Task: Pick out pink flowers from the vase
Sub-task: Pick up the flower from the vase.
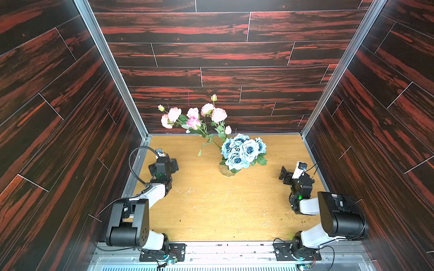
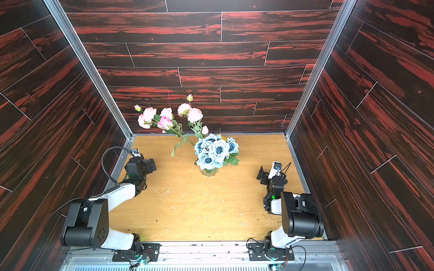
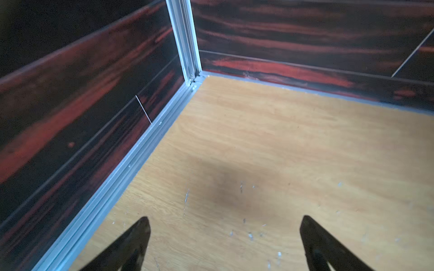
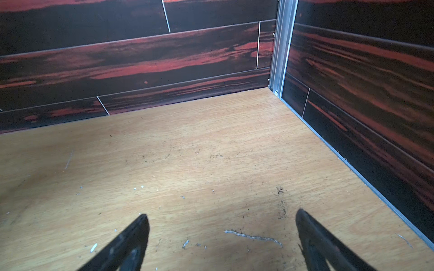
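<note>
A light blue rose bunch [image 1: 243,150] rises over the scuffed wooden tabletop [image 1: 211,211], toward its far edge. A yellow bit [image 2: 224,139] at the bunch's far side may be a small flower.

The table [image 1: 211,211] is matt wood, scuffed and scratched; the walls [image 1: 211,54] are dark red-black wood-grain panels edged by matt metal rails [image 1: 111,68]. The vase [image 1: 226,171] is clear glass, and the pink flowers [image 1: 218,115] look like cloth.

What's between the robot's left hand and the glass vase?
Nothing but bare wooden table lies between the left gripper and the vase, seen in both top views.
</note>
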